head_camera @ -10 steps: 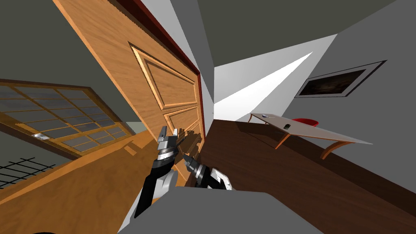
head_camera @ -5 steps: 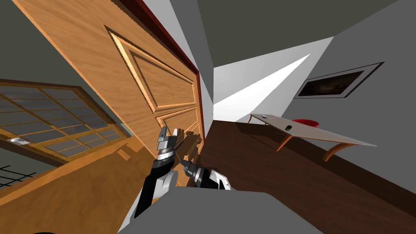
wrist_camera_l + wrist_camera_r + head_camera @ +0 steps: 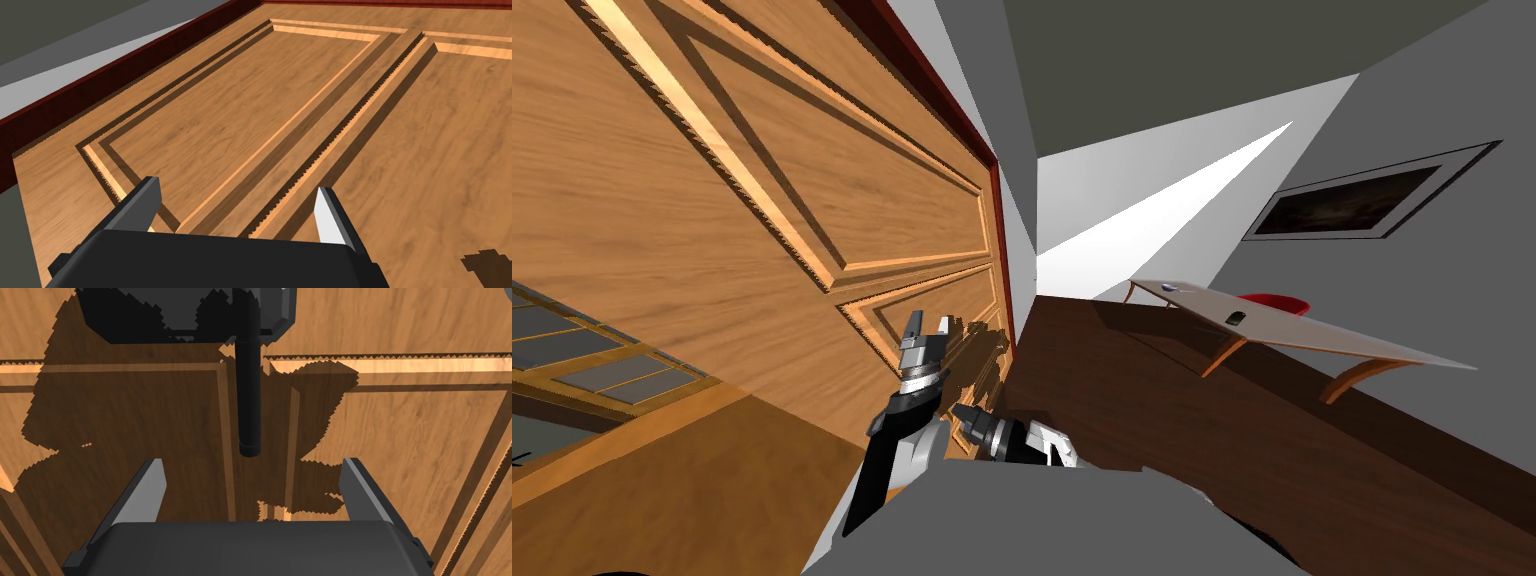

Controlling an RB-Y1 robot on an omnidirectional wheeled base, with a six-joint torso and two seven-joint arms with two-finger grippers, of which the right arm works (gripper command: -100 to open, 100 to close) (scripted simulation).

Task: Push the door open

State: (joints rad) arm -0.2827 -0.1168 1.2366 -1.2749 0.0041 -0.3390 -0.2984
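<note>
The door (image 3: 762, 200), light brown wood with raised panel mouldings, takes up the head view's upper left. Its far edge meets a dark red frame (image 3: 952, 100), and both arms cast jagged shadows on its lower panel. The left pincer (image 3: 928, 322) is raised in front of that lower panel with its two fingers spread. In the left wrist view the fingers stand apart with nothing between them, pointing along the door's face across the moulding strips. I cannot tell whether the tips touch the wood. The right pincer (image 3: 962, 412) sits lower and just beside the left arm, aimed at the same part of the door. Its fingers (image 3: 150, 488) are also spread and hold nothing. The right wrist view shows a dark block with a black rod (image 3: 248, 403) in front of the shadowed wood, beyond the fingertips. The rod's end reaches down toward the gap between them, and I cannot tell what this piece is. To the right of the door is dark brown floor (image 3: 1162, 420). A pale counter (image 3: 1342, 340) on curved brackets runs along the grey wall and carries a small dark object (image 3: 1234, 319), with a red thing (image 3: 1277, 300) behind it. A framed picture (image 3: 1362, 205) hangs above. A gridded window (image 3: 602, 365) shows at the left, below the door's edge.
</note>
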